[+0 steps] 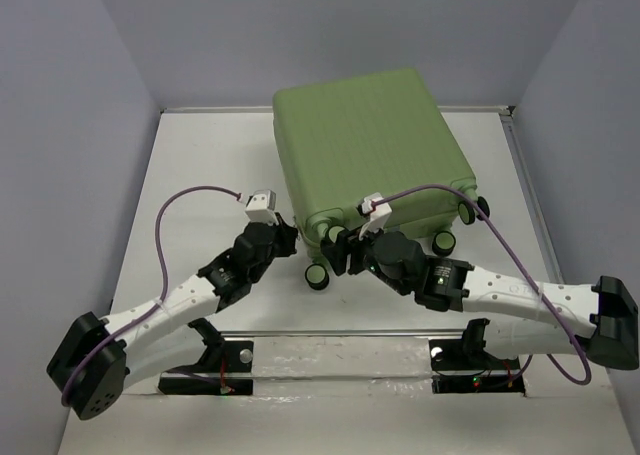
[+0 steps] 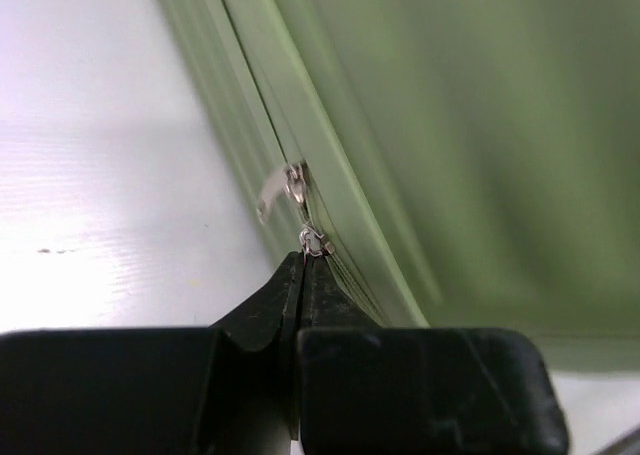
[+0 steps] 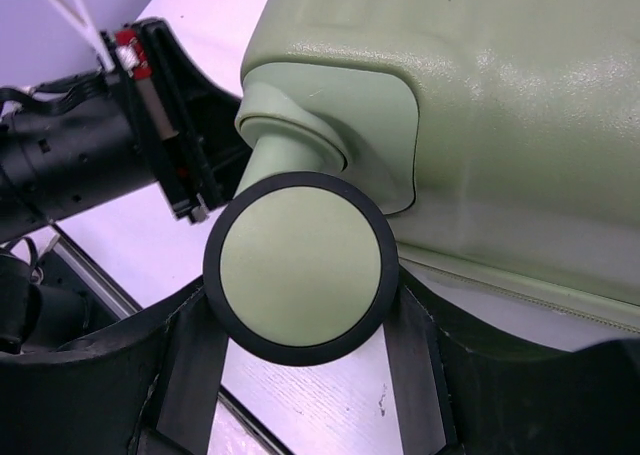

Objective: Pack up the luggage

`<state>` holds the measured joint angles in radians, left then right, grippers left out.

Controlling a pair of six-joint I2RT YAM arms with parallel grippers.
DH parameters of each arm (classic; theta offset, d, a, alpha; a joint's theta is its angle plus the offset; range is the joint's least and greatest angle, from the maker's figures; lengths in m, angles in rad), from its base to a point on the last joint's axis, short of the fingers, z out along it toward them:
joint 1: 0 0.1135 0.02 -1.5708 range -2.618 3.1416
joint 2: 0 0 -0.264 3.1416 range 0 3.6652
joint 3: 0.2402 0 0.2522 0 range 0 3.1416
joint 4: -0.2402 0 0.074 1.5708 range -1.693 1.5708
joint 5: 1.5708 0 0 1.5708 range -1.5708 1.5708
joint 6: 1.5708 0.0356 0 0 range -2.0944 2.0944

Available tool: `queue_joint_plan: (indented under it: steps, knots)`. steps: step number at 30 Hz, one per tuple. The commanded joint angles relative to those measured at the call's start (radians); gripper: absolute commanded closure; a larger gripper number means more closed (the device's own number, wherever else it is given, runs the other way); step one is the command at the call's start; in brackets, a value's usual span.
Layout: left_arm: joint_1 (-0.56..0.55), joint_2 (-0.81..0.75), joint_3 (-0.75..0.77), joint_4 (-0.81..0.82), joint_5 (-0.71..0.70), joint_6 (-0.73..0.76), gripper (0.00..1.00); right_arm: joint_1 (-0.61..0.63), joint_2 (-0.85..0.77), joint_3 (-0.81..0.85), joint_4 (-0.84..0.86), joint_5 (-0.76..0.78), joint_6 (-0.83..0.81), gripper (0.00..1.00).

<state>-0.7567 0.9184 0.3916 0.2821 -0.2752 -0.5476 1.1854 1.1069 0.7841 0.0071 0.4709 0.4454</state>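
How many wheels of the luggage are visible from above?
4: left near wheel, left far wheel, right near wheel, right far wheel. No more seem hidden.

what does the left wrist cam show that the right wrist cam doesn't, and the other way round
Left wrist only: the left gripper shut on a small silver zipper pull at the seam, with a second pull just beyond it. Right wrist only: a black wheel with a green hub gripped between the fingers of the right gripper, with the left arm behind. Both: the large light-green hard-shell suitcase on the white table.
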Motion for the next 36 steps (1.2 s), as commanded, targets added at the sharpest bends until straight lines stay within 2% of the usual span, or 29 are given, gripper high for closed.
queue_joint_plan:
  steps: [1, 6, 9, 10, 11, 12, 13, 15, 16, 21, 22, 23, 24, 25, 26, 30, 35, 36]
  knots:
    - [0.056, 0.103, 0.091, -0.046, -0.328, 0.021, 0.94, -0.023, -0.059, 0.003, -0.004, 0.054, 0.007, 0.93]
    - [0.071, 0.200, 0.204, -0.040, -0.450, 0.017, 0.94, -0.023, -0.036, 0.006, -0.004, 0.028, 0.012, 0.93]
    - [0.120, 0.214, 0.214, -0.040, -0.438, 0.002, 0.94, -0.023, -0.021, 0.007, 0.010, 0.008, 0.012, 0.93]
    - [0.147, 0.189, 0.213, -0.056, -0.394, -0.021, 0.86, -0.023, -0.007, 0.007, 0.019, -0.008, 0.009, 0.93]
    - [0.152, 0.169, 0.213, -0.069, -0.375, -0.034, 0.73, -0.023, 0.004, 0.010, 0.030, -0.017, 0.006, 0.93]
    - [0.154, 0.137, 0.204, -0.076, -0.358, -0.040, 0.56, -0.023, 0.019, 0.023, 0.045, -0.028, 0.003, 0.93]
    - [0.154, 0.056, 0.199, -0.105, -0.329, -0.046, 0.27, -0.023, 0.037, 0.035, 0.051, -0.046, -0.002, 0.93]
    - [0.154, -0.047, 0.196, -0.155, -0.294, -0.080, 0.08, -0.023, 0.108, 0.084, 0.068, -0.081, -0.010, 0.93]
    - [0.154, -0.158, 0.199, -0.179, -0.277, -0.086, 0.01, -0.023, 0.132, 0.104, 0.076, -0.093, -0.011, 0.93]
    - [0.155, -0.413, 0.291, -0.378, -0.150, -0.069, 0.01, 0.057, 0.302, 0.272, 0.110, -0.103, -0.034, 0.93]
    - [0.158, -0.430, 0.312, -0.458, -0.144, -0.071, 0.01, 0.066, 0.324, 0.296, 0.110, -0.106, -0.034, 0.84]
    - [0.157, -0.446, 0.344, -0.495, -0.134, -0.069, 0.01, 0.075, 0.344, 0.319, 0.094, -0.110, -0.031, 0.73]
    - [0.157, -0.473, 0.357, -0.555, -0.116, -0.063, 0.01, 0.085, 0.381, 0.372, 0.068, -0.095, -0.011, 0.42]
    - [0.157, -0.487, 0.369, -0.582, -0.107, -0.060, 0.01, 0.085, 0.396, 0.397, 0.036, -0.080, -0.004, 0.24]
    - [0.157, -0.501, 0.383, -0.610, -0.099, -0.060, 0.01, 0.085, 0.404, 0.415, 0.006, -0.066, 0.002, 0.02]
    - [0.157, -0.587, 0.409, -0.722, -0.042, -0.075, 0.01, 0.103, 0.332, 0.428, -0.168, -0.011, 0.016, 0.00]
    - [0.157, -0.722, 0.412, -0.756, 0.048, -0.077, 0.01, 0.114, 0.078, 0.321, -0.229, -0.075, 0.026, 0.00]
    - [0.155, -0.739, 0.417, -0.755, 0.060, -0.077, 0.01, 0.114, -0.020, 0.301, -0.229, -0.102, 0.013, 0.00]
